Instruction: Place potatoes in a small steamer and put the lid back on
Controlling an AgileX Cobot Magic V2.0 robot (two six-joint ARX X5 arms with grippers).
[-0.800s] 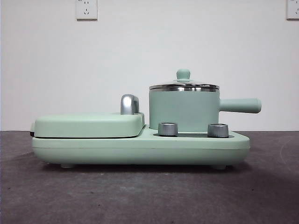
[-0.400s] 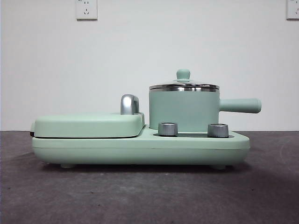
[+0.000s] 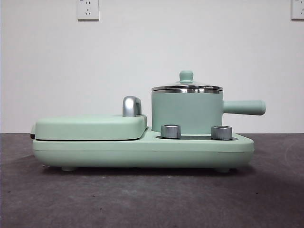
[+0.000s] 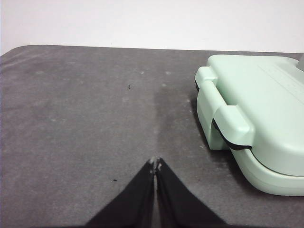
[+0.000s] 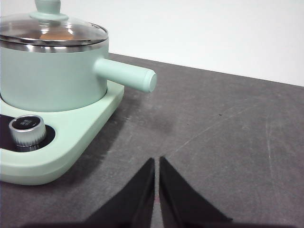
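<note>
The mint-green steamer pot (image 3: 186,113) stands on the right half of the cooker base, its straight handle (image 3: 244,107) pointing right. The glass lid (image 3: 186,87) with its green knob (image 3: 186,75) sits on the pot. In the right wrist view the pot (image 5: 52,76) and lid (image 5: 52,32) show, and an orange-brown potato (image 5: 56,35) is faintly seen through the glass. My right gripper (image 5: 156,161) is shut and empty over the table, apart from the pot's handle (image 5: 126,75). My left gripper (image 4: 155,163) is shut and empty over the table beside the griddle end.
The closed flat griddle plate (image 3: 90,127) with a chrome handle (image 3: 131,106) fills the base's left half; its end shows in the left wrist view (image 4: 256,114). Two steel knobs (image 3: 171,131) (image 3: 221,132) sit at the front of the base (image 3: 142,152). Dark grey table (image 3: 142,199).
</note>
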